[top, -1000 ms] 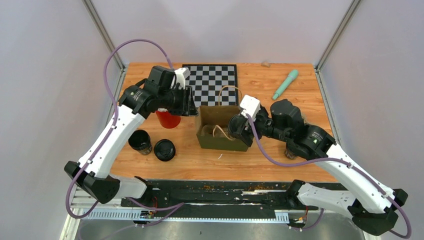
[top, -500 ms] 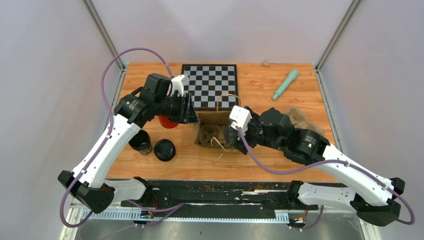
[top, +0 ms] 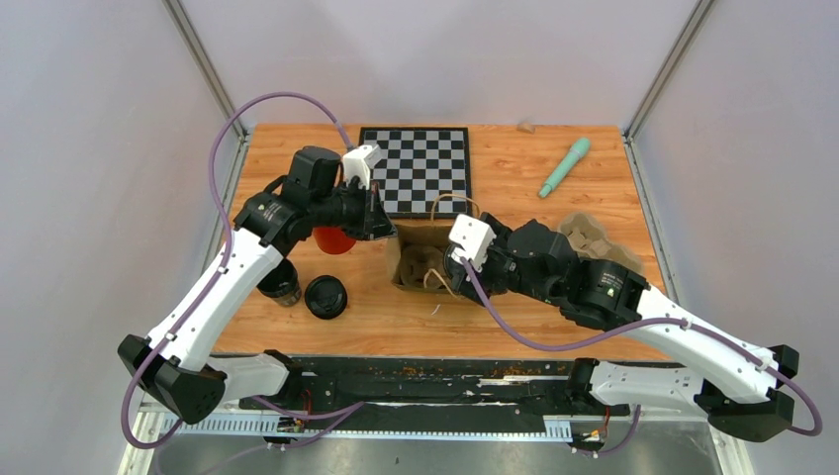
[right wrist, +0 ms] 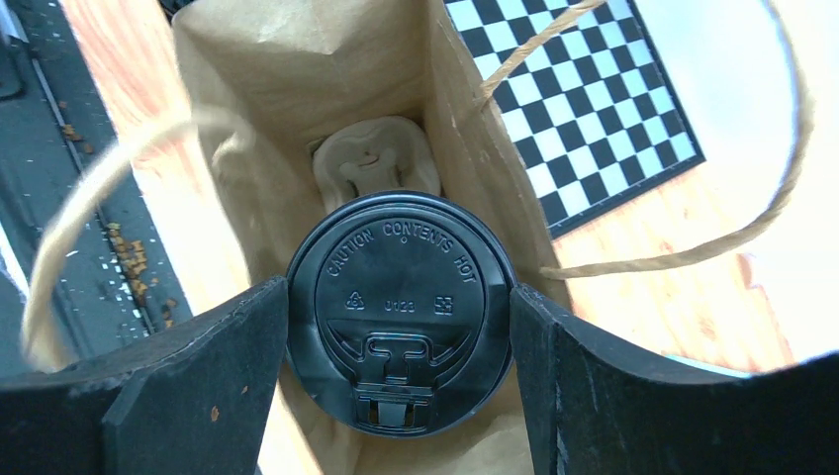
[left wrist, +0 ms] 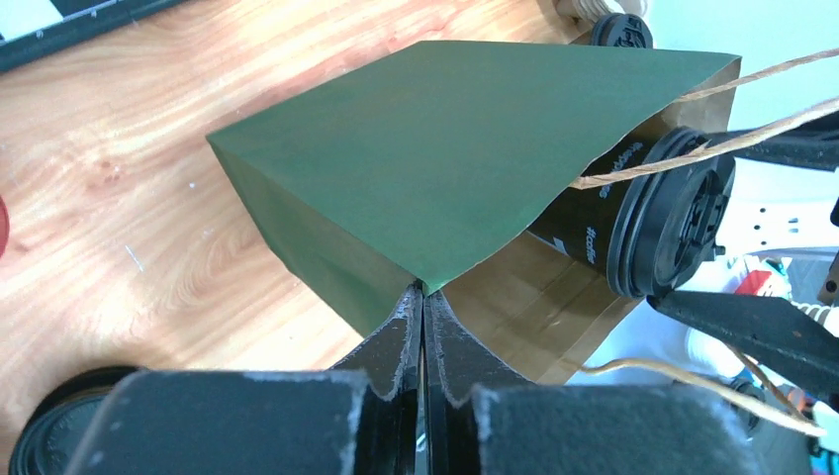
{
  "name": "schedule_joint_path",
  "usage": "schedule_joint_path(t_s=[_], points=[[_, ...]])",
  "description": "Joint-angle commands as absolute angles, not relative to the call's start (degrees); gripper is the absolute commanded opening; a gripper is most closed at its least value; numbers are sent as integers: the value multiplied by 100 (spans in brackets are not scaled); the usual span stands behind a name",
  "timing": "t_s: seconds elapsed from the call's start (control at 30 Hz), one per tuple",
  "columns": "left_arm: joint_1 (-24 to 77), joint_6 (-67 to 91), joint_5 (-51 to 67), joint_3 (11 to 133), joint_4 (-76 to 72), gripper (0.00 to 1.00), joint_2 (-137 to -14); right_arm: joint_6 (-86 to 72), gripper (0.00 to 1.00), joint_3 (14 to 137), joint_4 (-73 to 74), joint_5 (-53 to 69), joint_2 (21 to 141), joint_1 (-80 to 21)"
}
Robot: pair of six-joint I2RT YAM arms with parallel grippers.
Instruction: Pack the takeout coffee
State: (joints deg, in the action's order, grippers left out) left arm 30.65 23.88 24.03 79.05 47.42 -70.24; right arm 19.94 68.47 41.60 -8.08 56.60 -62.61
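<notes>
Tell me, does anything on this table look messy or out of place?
Orange-brown crumbs lie scattered along the black rail at the near edge, and a small white scrap sits on the table just in front of the paper bag. Nothing looks spilled or broken.

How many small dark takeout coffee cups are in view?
4 cups: one in the right jaws at the brown paper bag's mouth, two on the table left of it, one beyond it; others may be hidden.
</notes>
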Motion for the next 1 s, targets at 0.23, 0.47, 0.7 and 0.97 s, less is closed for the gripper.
schedule_joint_path(t_s=[0.23,0.47,0.7,0.97], points=[[3067,1802,2935,7577,3583,4,-6775,2648,73,6805,3584,-923,5783,-6284],[3067,2000,3069,7492,3203,17,-6853,2972,73,6372,3291,-640,5845,-6284],[3067,2258,2831,7599,4231,47,-6571,3085,72,6091,3200,-589,5808,-6293],[3067,2325,2665,6978,4615,56,-6053,3300,72,5839,3005,-652,5784,-6361]])
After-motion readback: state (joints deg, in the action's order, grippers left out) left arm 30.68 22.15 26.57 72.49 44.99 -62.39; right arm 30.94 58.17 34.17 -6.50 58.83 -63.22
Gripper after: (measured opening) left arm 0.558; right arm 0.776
